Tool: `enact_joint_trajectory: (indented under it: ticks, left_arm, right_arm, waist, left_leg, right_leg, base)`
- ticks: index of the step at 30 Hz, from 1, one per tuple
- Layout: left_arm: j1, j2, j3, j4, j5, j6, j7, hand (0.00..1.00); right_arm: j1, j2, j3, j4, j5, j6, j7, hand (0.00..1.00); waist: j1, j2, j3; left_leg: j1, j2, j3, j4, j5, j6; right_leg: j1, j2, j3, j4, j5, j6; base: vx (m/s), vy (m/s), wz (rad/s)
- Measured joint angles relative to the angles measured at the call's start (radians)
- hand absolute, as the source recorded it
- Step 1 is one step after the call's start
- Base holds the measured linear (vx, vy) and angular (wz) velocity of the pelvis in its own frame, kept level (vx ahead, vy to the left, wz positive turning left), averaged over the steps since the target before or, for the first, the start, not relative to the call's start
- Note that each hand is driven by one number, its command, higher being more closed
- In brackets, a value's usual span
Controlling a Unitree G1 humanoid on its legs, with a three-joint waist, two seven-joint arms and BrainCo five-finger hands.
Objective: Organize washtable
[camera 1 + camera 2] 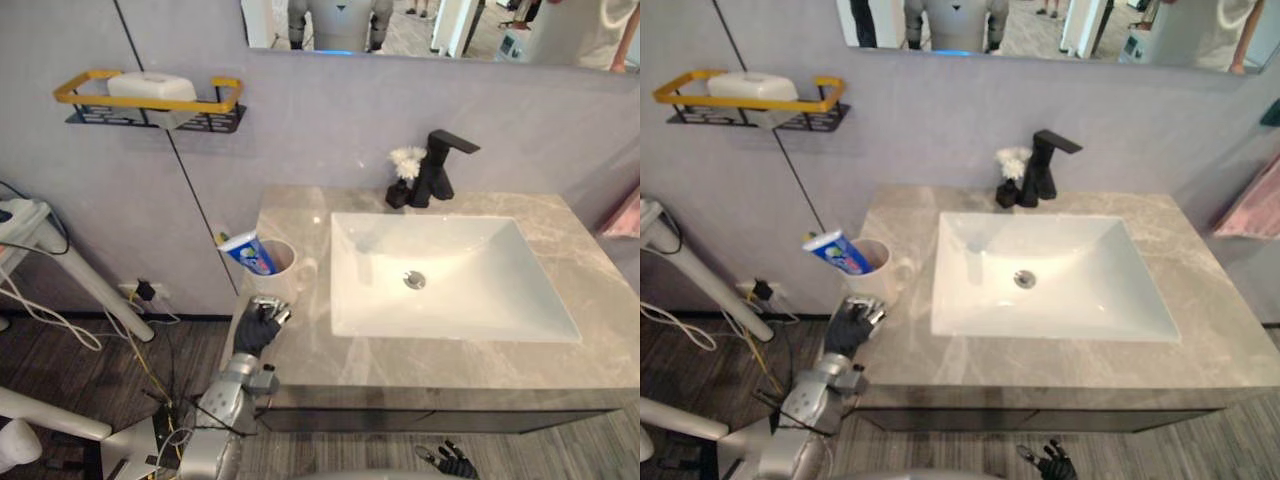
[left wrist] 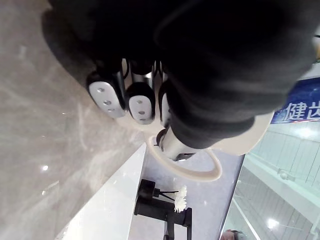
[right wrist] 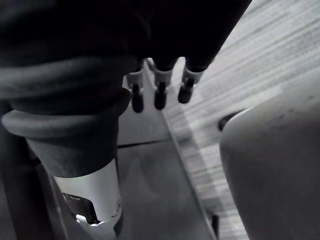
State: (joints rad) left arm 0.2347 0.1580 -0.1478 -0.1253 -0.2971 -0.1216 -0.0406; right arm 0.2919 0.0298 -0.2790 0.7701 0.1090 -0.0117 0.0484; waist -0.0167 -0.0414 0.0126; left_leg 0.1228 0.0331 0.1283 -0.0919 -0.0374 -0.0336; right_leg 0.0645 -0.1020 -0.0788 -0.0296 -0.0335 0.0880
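Polished grey marble-look countertop (image 1: 300, 215), glossy white sink (image 1: 470, 250), matt black tap (image 1: 437, 170)

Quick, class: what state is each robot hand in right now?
Left robot hand: beside the cup, grip cannot be told.
Right robot hand: open, holding nothing.

Counts for you:
- one mug (image 1: 283, 262), with one toothpaste tube (image 1: 245, 252) in it
- one basin (image 1: 480, 300), with one drain (image 1: 414, 280)
- one black faucet (image 1: 438, 168)
- one small dark vase (image 1: 398, 194)
- white flower heads (image 1: 407, 160): they look like two, but they're too small for you to rely on that
- one wall shelf (image 1: 225, 95), with one white block (image 1: 152, 87) on it
- one mirror (image 1: 440, 25)
- two hands: left hand (image 1: 262, 322) and right hand (image 1: 455, 462)
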Motion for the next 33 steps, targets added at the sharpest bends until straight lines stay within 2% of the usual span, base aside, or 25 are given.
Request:
enact_joint_trajectory:
  ticks: [8,17,33]
  left_arm:
    - [-0.026,0.015,0.002,0.018,0.032,0.0,0.014,1.0]
    - [-0.087,0.032,0.004,0.06,0.036,-0.001,0.026,1.0]
    - [-0.198,0.031,0.062,0.136,0.073,-0.004,0.108,1.0]
  right_arm:
    - [-0.003,-0.005,-0.029,0.0,0.0,0.0,0.004,0.0]
    - [-0.003,-0.013,-0.04,0.0,-0.001,0.001,0.017,0.0]
    - [-0.012,-0.016,-0.066,0.0,-0.001,0.001,0.016,0.0]
  waist:
    - [-0.023,0.0,0.0]
    - [-0.024,0.001,0.001]
    - [-0.033,0.0,0.006]
  left_leg:
    - [-0.004,-0.001,0.004,0.001,0.0,0.0]
    - [-0.013,-0.002,0.016,0.001,0.0,0.001]
    - [-0.038,-0.002,0.023,0.001,0.0,0.0]
  right_leg:
    - [-0.001,0.0,0.004,-0.01,0.009,0.0]
    - [-0.017,0.002,0.026,-0.034,0.031,0.0]
    - [-0.034,0.003,0.029,-0.055,0.044,0.001]
  base:
    - [-0.01,-0.02,-0.01]
    - [-0.04,-0.032,-0.08]
    - [-0.01,-0.029,-0.01]
